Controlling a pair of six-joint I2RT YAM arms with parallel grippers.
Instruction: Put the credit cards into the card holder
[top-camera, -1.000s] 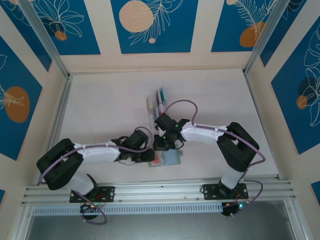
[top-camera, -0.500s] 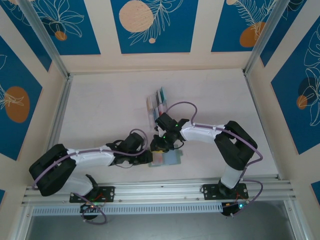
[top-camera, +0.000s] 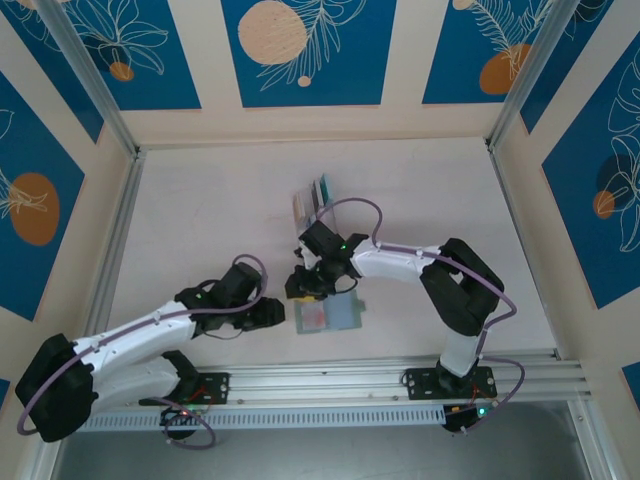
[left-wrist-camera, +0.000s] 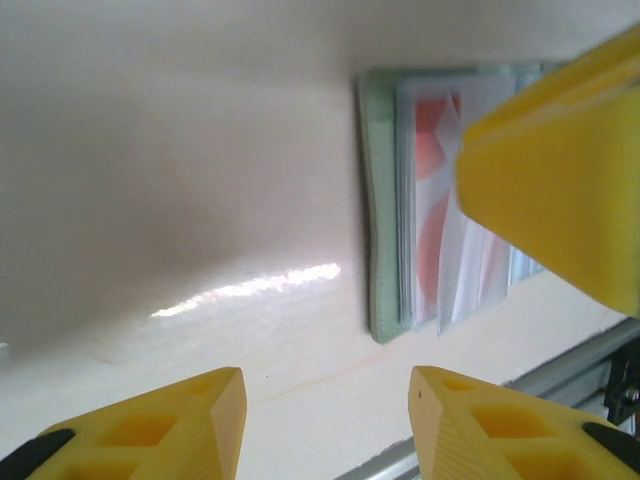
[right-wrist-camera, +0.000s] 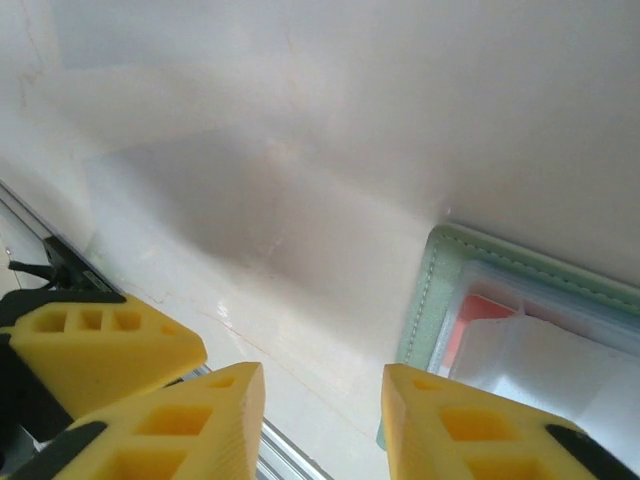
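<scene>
Left gripper (left-wrist-camera: 325, 385) and right gripper (right-wrist-camera: 322, 375), jaws apart and empty, sit beside the left edge of the open holder (top-camera: 340, 313), likely free to fetch another card. One red card (left-wrist-camera: 430, 230) lies pocketed; further cards (top-camera: 320, 190) stand in the rack (top-camera: 303, 208) behind.

from the left wrist, a big blurred yellow finger (left-wrist-camera: 560, 170) is covering the right part of the card holder (left-wrist-camera: 383, 200), and the picture's edge is cutting off the rest. the reddish card (left-wrist-camera: 432, 190) in its pocket is showing only as a soft smear. from above, the cards in the clear rack (top-camera: 310, 200) are looking too small to count, and the right arm is hiding the rack's near end.
</scene>
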